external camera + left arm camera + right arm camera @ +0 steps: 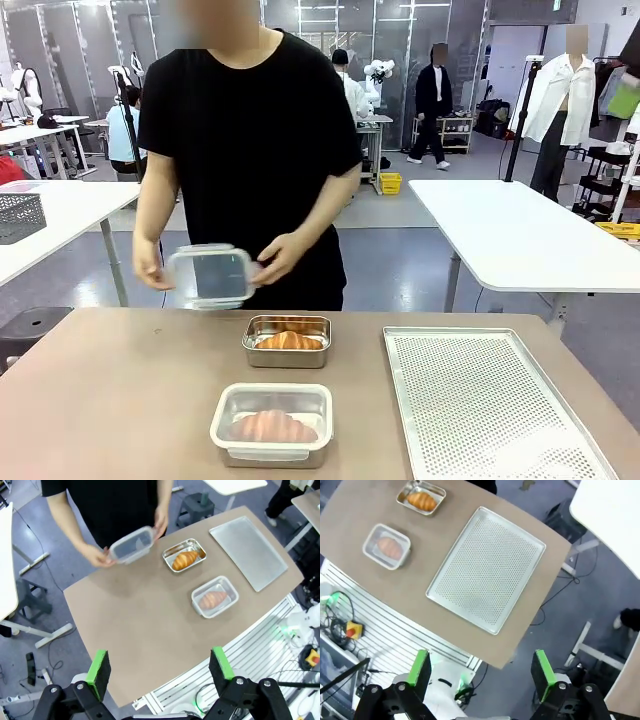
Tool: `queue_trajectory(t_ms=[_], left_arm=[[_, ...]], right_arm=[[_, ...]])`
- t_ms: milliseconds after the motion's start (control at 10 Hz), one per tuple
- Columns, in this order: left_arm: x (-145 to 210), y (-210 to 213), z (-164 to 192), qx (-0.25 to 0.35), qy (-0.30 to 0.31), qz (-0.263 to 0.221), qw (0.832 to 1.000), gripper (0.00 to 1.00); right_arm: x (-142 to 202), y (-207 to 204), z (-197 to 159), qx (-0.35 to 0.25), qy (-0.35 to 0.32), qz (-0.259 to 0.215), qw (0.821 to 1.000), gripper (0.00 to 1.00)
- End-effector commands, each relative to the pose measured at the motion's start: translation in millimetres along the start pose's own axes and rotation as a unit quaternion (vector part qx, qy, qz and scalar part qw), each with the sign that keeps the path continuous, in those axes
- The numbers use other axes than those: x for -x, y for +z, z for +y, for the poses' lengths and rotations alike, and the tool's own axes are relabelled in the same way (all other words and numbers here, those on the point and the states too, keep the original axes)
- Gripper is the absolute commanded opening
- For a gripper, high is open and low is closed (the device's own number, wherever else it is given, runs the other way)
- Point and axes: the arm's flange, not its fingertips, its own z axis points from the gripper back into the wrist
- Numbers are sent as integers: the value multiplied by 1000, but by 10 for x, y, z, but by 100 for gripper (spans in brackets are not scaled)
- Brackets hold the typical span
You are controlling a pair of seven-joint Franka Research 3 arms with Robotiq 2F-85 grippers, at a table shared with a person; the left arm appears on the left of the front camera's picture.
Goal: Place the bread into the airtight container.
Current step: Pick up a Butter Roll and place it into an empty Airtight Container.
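2 robot hands [159,672] [481,672] wide open, empty; person holds lid [210,275]; no readable writing.

front view faces the person low across the table [120,390]; both wrist views look down from high, sharing it.

Bare tabletop [110,400] left of lidded container [271,424]; perforated tray [490,400] fills right side.
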Motion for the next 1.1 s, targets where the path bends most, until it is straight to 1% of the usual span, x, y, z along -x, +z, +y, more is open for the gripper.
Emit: queue_trajectory(t_ms=[0, 100, 200, 1000], left_arm=[[-10, 14, -5, 2, -5, 1, 1000, 100], [-10, 14, -5, 2, -5, 1, 1000, 100], [-10, 14, -5, 2, -5, 1, 1000, 100], [-10, 14, -5, 2, -5, 1, 1000, 100]], right_arm=[[90, 87, 125, 0, -35, -15, 999, 100], [128, 88, 145, 0, -48, -20, 999, 100], [69, 91, 54, 3, -13, -8, 1000, 100], [69, 91, 54, 3, -13, -8, 1000, 100]])
